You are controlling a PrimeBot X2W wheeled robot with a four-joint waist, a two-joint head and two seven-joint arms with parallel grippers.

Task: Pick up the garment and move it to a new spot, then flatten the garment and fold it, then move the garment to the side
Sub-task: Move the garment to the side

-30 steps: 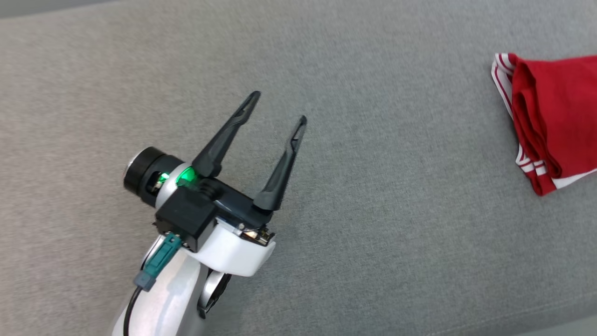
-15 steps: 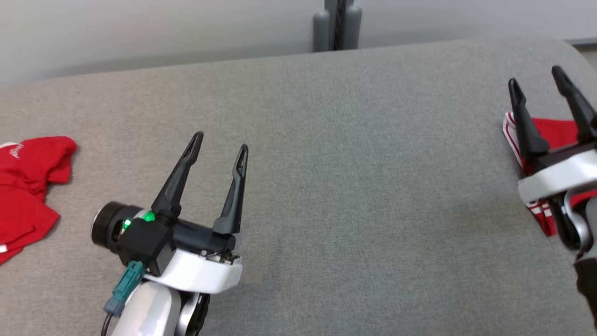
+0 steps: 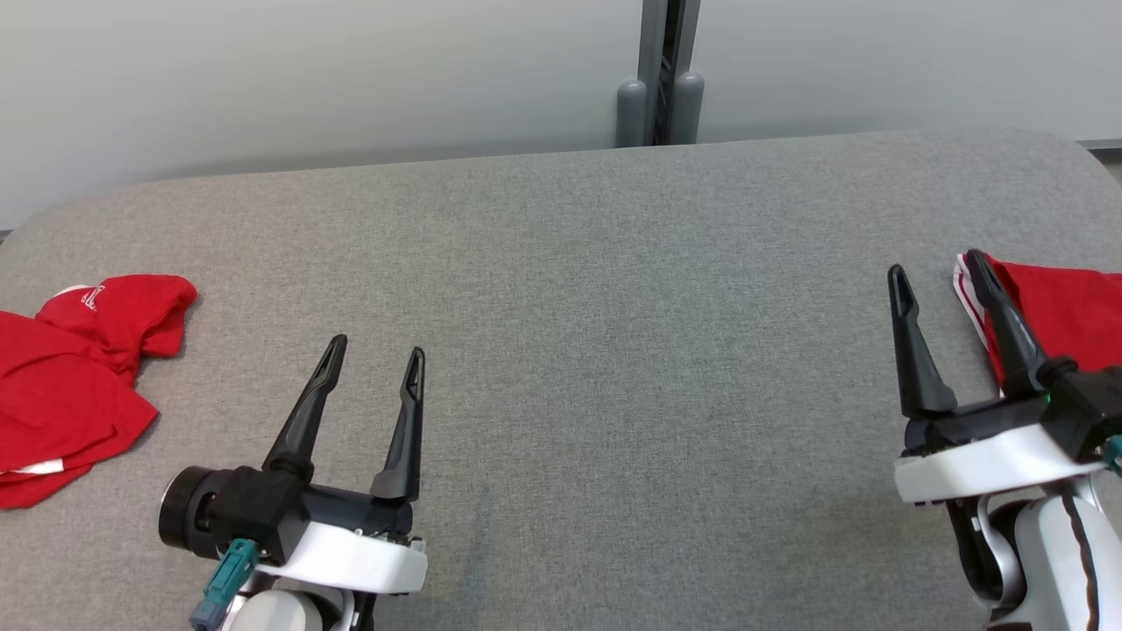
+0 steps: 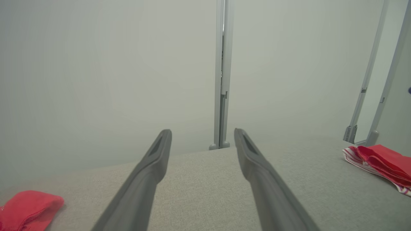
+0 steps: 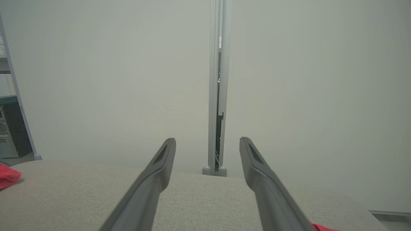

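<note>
A crumpled red garment (image 3: 61, 386) lies at the left end of the grey cloth-covered table (image 3: 614, 307). At the right end rests a folded red garment (image 3: 1065, 315) with white-striped trim. My left gripper (image 3: 379, 348) is open and empty above the table, to the right of the crumpled garment and apart from it. My right gripper (image 3: 934, 265) is open too, its right finger overlapping the folded garment's left edge in the head view; touching or not, I cannot tell. The left wrist view has that open gripper (image 4: 202, 131), the crumpled garment (image 4: 29, 208) and the folded one (image 4: 382, 163). Open fingers of the right gripper (image 5: 208, 139) frame the table's far edge.
A pale wall runs behind the table, with a grey post (image 3: 659, 79) at its middle. A metal frame (image 4: 369, 96) stands beyond the table's right end. A dark cabinet (image 5: 6, 134) stands past the left end. Bare grey cloth stretches between the two garments.
The head camera has swung and tilted up, bringing the crumpled garment, the back wall and the right gripper into view. Both grippers stay open and empty.
</note>
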